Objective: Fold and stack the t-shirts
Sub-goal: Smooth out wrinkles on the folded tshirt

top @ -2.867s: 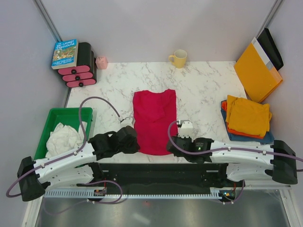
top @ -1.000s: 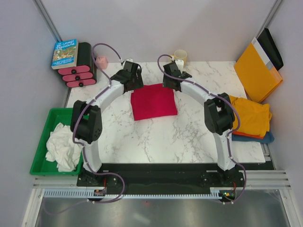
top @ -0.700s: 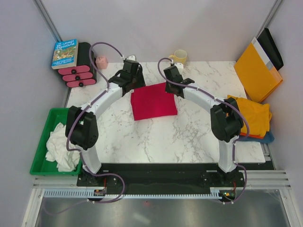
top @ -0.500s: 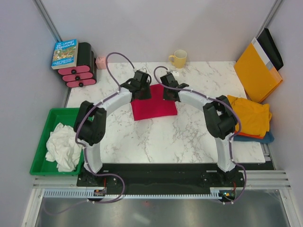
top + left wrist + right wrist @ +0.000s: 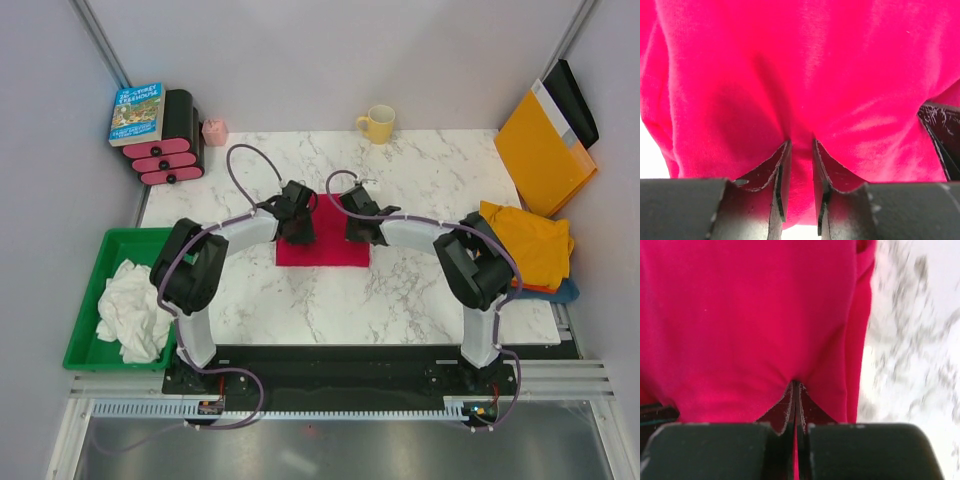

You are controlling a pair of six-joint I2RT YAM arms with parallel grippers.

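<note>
As both wrist views show, crimson t-shirt (image 5: 322, 252) fills the space ahead of the fingertips. Left gripper (image 5: 801, 142): fingers narrow, a fold of the cloth pinched between them. Right gripper (image 5: 795, 384): fingers pressed together on a thin layer of it.

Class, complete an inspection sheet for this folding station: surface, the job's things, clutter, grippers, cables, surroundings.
Surface: white marble table.
Job's things: folded red t-shirt at centre; stack of t-shirts at right, mustard on top; crumpled white garment in green bin at left.
Clutter: book, black-and-pink rack, pink cup, yellow mug, orange envelope along the back.
Grippers: left gripper and right gripper both shut on the red t-shirt's cloth.
Cables: a purple cable loops over each arm.
Surroundings: plain grey walls; metal frame rails; shiny grey floor.
</note>
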